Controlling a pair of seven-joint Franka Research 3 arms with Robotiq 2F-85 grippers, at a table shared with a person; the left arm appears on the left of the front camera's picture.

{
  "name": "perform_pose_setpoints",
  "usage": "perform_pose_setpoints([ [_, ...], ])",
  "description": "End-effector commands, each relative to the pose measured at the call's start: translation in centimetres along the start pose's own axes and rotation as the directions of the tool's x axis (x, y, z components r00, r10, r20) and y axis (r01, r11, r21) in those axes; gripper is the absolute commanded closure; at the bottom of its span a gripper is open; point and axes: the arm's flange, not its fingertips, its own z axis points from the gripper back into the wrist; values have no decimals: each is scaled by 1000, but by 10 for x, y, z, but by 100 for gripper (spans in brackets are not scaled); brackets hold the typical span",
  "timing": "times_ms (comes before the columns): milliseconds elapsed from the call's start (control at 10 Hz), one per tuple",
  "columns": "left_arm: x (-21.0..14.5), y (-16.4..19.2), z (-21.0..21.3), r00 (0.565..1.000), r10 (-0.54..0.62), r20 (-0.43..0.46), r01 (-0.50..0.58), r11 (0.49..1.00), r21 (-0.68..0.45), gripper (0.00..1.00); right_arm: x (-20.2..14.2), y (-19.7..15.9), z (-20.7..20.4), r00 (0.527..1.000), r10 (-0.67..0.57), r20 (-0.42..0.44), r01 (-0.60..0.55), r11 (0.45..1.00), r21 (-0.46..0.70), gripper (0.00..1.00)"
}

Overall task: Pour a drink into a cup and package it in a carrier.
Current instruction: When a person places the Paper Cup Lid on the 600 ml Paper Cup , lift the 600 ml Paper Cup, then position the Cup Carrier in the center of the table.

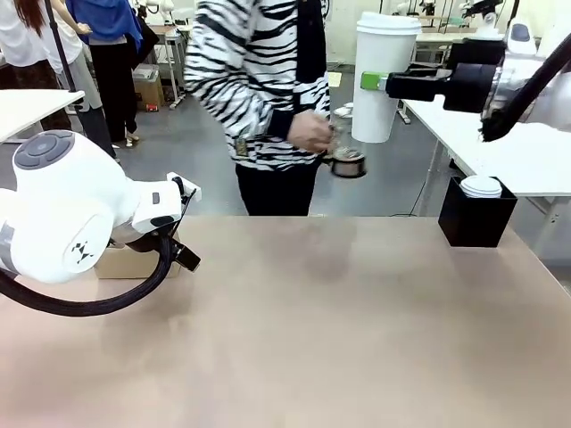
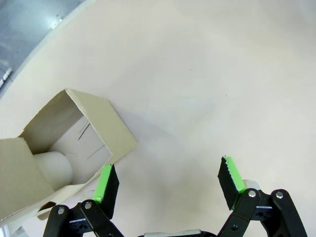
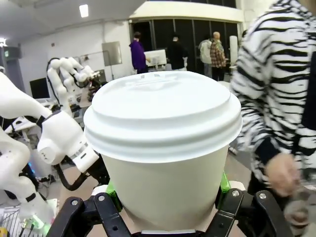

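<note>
We hold the lidded cup [image 3: 163, 123] clenched in our right hand [image 1: 375, 82], well apart from the carrier [image 2: 106, 126] beside our released left hand [image 2: 168, 177], so only packaging seems left.

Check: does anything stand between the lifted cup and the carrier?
Nothing on the table lies between the cup and the carrier. The left end effector hangs open close beside the carrier and may crowd the approach.

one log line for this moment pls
right pincer: shut on lidded cup, held high | left pincer: open, empty, near carrier | person's hand: holding metal-ended jug
</note>
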Motion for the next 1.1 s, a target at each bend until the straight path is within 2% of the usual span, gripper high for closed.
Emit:
perform_pose_setpoints([
  [0, 0, 1, 0, 1000, 4, 1, -4, 1000, -3, 0, -2, -8, -8, 1000, -4, 15, 4, 1000, 3, 19],
  [900, 0, 0, 0, 1000, 0, 0, 0, 1000, 0, 0, -2, -8, -8, 1000, -4, 15, 4, 1000, 3, 19],
  [1000, 12, -3, 24, 1000, 18, 5, -19, 998, 58, 0, -2, -8, -8, 1000, -4, 15, 4, 1000, 3, 19],
])
